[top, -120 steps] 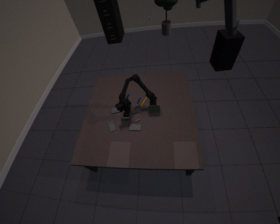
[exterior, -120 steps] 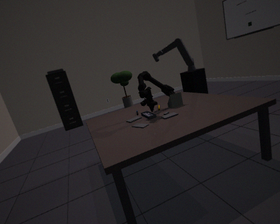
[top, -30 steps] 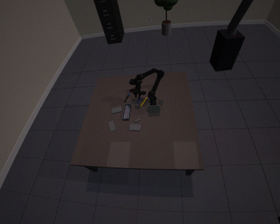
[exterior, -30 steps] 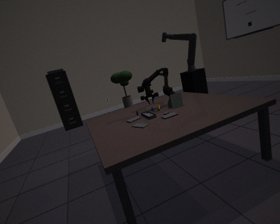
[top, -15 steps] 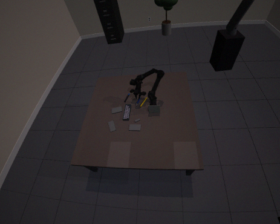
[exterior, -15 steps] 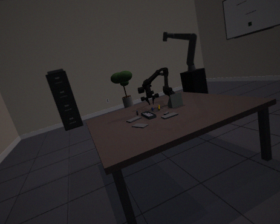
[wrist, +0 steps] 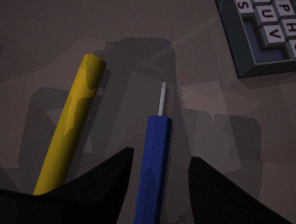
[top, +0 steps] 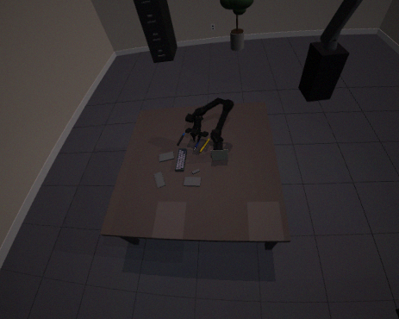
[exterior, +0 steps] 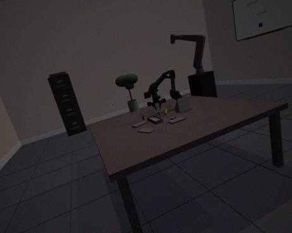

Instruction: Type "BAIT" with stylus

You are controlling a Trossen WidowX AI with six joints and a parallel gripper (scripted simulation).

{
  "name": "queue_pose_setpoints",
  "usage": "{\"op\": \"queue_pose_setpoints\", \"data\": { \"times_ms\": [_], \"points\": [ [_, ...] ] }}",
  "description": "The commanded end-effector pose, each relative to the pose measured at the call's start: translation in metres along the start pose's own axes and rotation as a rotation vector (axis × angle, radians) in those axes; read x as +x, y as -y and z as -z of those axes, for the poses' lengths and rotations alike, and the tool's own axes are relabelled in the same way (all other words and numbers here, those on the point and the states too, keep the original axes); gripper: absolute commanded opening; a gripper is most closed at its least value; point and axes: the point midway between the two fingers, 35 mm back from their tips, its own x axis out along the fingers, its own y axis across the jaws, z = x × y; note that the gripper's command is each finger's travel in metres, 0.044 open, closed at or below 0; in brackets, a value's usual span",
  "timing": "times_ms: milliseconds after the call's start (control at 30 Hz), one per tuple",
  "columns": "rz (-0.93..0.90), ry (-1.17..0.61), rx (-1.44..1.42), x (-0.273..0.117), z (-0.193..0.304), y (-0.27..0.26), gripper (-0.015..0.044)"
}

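Observation:
The blue stylus (top: 196, 146) (exterior: 159, 113) (wrist: 157, 135), with a thin pale tip, lies on the desk. In the wrist view its tip points up toward the top of the frame. My gripper (top: 196, 139) (exterior: 158, 110) (wrist: 161, 159) is open and empty above it, with one finger on each side of the stylus body and no contact that I can see. The keyboard (top: 181, 159) (exterior: 154, 119) (wrist: 245, 66) lies beyond the stylus tip. Only its corner shows in the wrist view, at the top right, with keys such as S, U, V and P.
A yellow pen (top: 205, 146) (exterior: 166, 111) (wrist: 70, 130) lies close beside the stylus. A dark pen with a blue end (top: 181, 139) lies on the other side. Flat grey pieces (top: 166, 156) (top: 159, 179) (top: 192, 181) and a small pale block (top: 196, 172) lie around the keyboard.

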Motion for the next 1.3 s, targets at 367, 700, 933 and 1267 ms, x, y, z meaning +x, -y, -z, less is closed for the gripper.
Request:
{"op": "queue_pose_setpoints", "data": {
  "times_ms": [367,700,933,1267],
  "points": [
    [-0.004,0.005,-0.004,0.011,0.005,-0.001,0.015],
    [-0.004,0.004,-0.004,0.018,0.008,-0.001,0.015],
    [-0.004,0.004,-0.004,0.022,0.011,-0.001,0.015],
    [-0.004,0.004,-0.004,0.029,0.015,-0.001,0.015]
  ]
}}
